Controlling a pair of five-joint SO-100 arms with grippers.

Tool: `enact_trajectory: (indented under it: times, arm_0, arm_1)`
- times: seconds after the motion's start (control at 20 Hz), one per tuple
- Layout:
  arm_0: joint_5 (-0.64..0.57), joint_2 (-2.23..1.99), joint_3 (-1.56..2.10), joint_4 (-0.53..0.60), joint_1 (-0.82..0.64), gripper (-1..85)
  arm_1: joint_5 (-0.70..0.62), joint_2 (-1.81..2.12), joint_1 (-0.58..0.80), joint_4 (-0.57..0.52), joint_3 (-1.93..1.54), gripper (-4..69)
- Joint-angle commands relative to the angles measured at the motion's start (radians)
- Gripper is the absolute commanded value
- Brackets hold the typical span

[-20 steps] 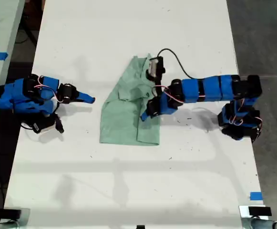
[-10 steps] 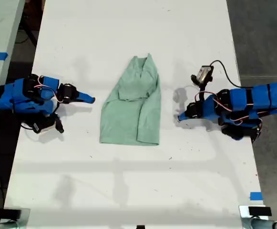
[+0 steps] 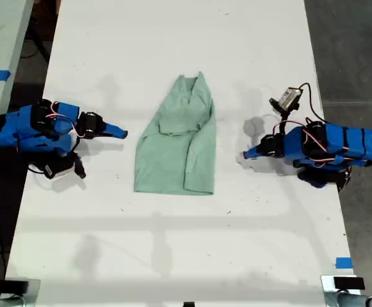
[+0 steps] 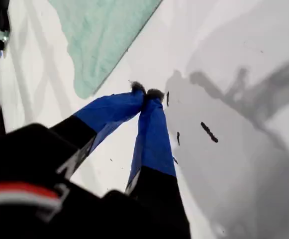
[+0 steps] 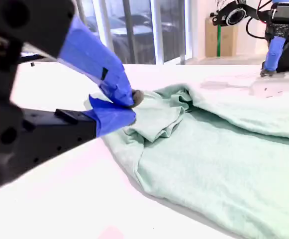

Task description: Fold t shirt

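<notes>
Now the t shirt [image 3: 177, 144] lies mid-counter [image 3: 173, 256], both sides folded inward near the top but still wide at the bottom. The first end effector [image 3: 246, 154], tips pinched together and empty, rests off the cloth; the second end effector [image 3: 123, 133], also closed on nothing, waits opposite, probably leaving room for the lengthwise fold.

T shirt [image 3: 176, 148]: soft woven cloth, matt, pale mint, lightly creased where it bunches near my second gripper [image 5: 127, 107]. Table [image 3: 173, 243]: smooth white surface, faint sheen, scattered dark scuffs close to my first gripper [image 4: 146, 93]. Both grippers: blue tape wrap, matt, over black plastic.
</notes>
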State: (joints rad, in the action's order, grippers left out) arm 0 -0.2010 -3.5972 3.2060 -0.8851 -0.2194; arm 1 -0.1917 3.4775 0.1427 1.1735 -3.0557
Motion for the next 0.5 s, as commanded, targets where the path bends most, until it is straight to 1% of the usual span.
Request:
enact_trajectory:
  times: [0.0,0.45]
  arm_0:
    - [-0.003,-0.006,0.002,-0.003,0.006,-0.1]
    - [-0.003,-0.006,0.002,-0.002,0.006,-0.1]
  arm_1:
    - [0.031,0.026,0.015,0.006,-0.06,1.2]
    - [0.067,0.026,0.02,0.026,-0.06,1.2]
